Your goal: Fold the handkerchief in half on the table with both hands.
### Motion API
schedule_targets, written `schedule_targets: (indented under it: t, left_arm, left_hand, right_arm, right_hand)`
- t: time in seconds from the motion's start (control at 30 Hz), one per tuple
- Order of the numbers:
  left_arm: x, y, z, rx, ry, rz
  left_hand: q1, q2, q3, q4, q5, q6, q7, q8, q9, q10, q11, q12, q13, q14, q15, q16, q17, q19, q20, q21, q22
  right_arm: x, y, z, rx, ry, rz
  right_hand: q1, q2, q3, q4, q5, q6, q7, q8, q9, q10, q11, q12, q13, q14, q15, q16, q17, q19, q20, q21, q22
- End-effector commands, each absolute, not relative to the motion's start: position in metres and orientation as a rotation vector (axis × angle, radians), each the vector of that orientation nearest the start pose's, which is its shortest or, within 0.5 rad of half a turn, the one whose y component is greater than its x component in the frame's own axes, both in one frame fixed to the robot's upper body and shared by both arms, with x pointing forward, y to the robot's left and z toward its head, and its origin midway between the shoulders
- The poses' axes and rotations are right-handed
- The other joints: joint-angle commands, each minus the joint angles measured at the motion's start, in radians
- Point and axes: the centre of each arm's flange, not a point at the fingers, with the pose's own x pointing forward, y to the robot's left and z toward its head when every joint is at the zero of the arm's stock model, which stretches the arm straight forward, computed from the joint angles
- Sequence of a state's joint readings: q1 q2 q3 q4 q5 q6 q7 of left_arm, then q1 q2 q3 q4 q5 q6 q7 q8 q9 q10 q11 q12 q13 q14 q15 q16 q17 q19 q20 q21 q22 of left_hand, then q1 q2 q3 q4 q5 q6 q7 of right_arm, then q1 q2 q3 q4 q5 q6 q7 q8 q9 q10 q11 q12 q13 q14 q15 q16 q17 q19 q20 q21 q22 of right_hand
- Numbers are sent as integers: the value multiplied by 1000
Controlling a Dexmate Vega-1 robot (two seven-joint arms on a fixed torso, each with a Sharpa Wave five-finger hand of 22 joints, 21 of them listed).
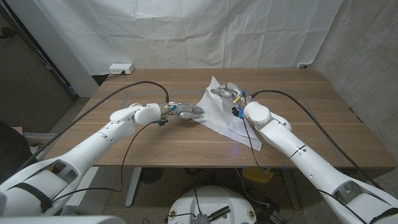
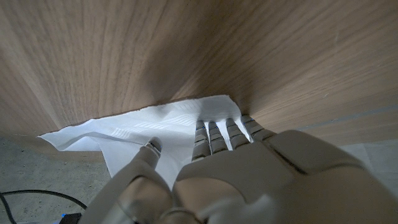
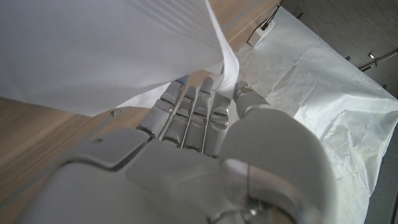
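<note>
The left hand (image 1: 186,112) reaches in from the left side of the table (image 1: 124,134) and meets the left corner of the handkerchief (image 1: 219,112). In the left wrist view the fingers (image 2: 217,134) lie on top of this corner and the thumb (image 2: 151,148) comes against the cloth (image 2: 124,130) from the side, but the hand is open and does not pinch the corner.

The handkerchief is right of the table's middle. Its left and near parts lie on the wood, while its far corner is lifted up into a peak. Its long line runs from this raised far corner down to the near point beside the right forearm.

The right hand (image 1: 229,92) is at the raised far corner. In the right wrist view the fingers (image 3: 193,109) and thumb (image 3: 245,94) close around the edge of the cloth (image 3: 93,50), which hangs over them, so this hand grips the handkerchief and holds it up.

The coming move probably depends on this relation: the cloth lies between the two hands, each hand is nearest to its own corner, and the loose near edge lies toward the robot. The held side would need to travel toward that near edge to make the halves meet.
</note>
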State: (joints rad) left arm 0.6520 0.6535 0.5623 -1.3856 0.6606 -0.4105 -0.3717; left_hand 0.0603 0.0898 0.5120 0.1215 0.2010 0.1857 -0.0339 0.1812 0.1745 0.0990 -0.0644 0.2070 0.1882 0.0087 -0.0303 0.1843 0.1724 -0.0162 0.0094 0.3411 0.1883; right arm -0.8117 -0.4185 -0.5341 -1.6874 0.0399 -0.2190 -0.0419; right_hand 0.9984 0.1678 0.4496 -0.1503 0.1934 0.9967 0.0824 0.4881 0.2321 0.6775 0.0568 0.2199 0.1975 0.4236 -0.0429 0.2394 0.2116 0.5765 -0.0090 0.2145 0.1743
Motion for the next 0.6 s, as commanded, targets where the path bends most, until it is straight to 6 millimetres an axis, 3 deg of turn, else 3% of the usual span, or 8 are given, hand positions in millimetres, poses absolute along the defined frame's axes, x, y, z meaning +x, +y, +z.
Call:
schedule_targets:
  t: [0.03,0.23,0.27,0.4,0.47,0.6]
  left_arm:
    - [640,200,-29,1652,-602,-537]
    - [641,202,-29,1649,-602,-536]
    - [641,202,-29,1648,-602,-536]
    - [642,203,-29,1647,-602,-535]
    - [642,203,-29,1647,-601,-536]
    - [643,203,-29,1646,-600,-537]
  left_hand:
    - [-5,11,0,5,6,-6,1,3,2,-3,-5,-2,2,-7,-18,-3,0,12,9,2,5]
    - [-5,11,0,6,7,-7,1,3,2,-3,-4,-2,2,-7,-18,-3,0,12,9,1,5]
    - [-5,11,0,6,7,-7,1,3,2,-3,-3,-2,2,-7,-18,-4,0,12,9,1,5]
    - [-5,11,0,6,7,-7,1,3,2,-3,-3,-2,2,-7,-18,-3,0,13,9,1,5]
    - [-5,11,0,6,7,-7,1,3,2,-4,-4,-2,2,-7,-17,-4,0,13,9,1,5]
    - [-5,11,0,6,7,-8,1,2,2,-4,-4,-2,2,-8,-17,-4,0,13,9,0,5]
  right_arm:
    - [620,-100,-20,-540,-472,341]
    - [624,-90,-29,-570,-454,366]
    - [624,-90,-29,-574,-454,362]
    - [626,-87,-33,-585,-437,370]
    - [628,-85,-36,-573,-421,383]
    - [630,-84,-39,-578,-410,386]
  right_hand:
    - [9,1,-3,4,2,1,-2,2,2,7,-4,1,5,9,-27,-6,2,6,-6,0,2]
    - [9,1,-4,6,2,-1,-1,2,1,7,-9,0,5,9,-27,-7,2,6,-7,0,2]
    - [9,-1,-2,7,3,-3,-2,1,-1,8,-49,-1,5,11,-27,-11,0,7,-8,-1,2]
    - [9,0,-4,9,2,-6,-5,0,-2,9,-70,-2,5,11,-27,-11,1,10,-10,0,2]
    - [8,0,-5,10,2,-7,-6,-1,-2,9,-71,-3,5,12,-27,-11,2,11,-10,0,2]
    - [7,2,-8,14,2,-13,-9,-2,-4,4,-22,-7,5,13,-27,-12,3,11,-10,0,2]
